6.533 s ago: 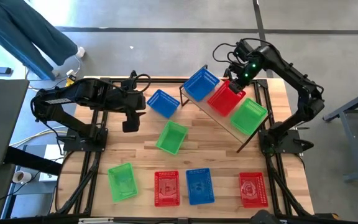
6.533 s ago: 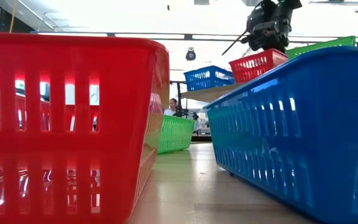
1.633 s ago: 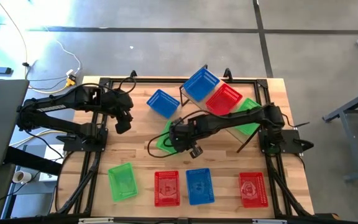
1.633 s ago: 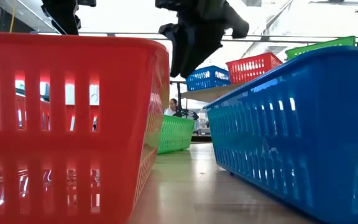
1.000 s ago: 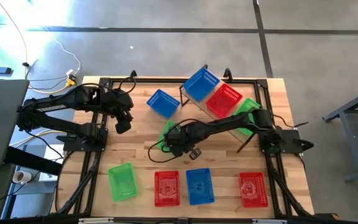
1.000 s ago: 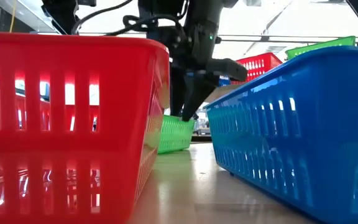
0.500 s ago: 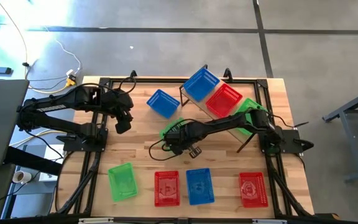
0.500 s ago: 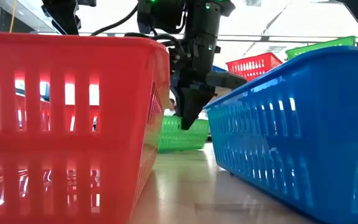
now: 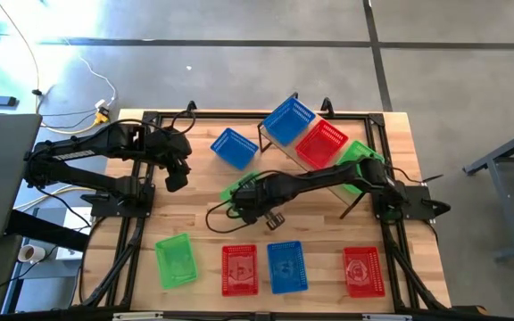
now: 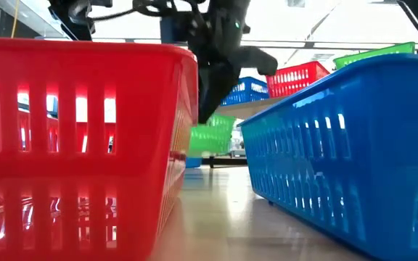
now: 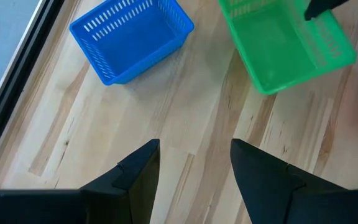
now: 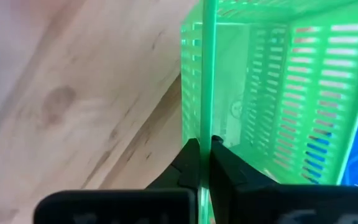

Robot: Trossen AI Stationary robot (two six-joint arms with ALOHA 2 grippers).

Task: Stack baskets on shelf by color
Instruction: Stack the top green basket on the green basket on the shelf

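The table (image 9: 194,214) carries the slanted shelf (image 9: 279,150) at its far right, already bearing one blue, one red and one green basket side by side, so the step in hand looks like fetching a second green one. The right gripper (image 9: 250,201) is clamped on the thin rim of the green basket (image 9: 237,189) at mid-table; next it likely needs a clean lift and a carry to nest over the green basket on the shelf (image 9: 357,159). The left gripper (image 9: 175,178) waits with fingers spread, holding nothing. The low view shows the basket clear of the table, which the overhead view cannot; the right wrist view shows the fingers (image 12: 190,163) pinching its wall.
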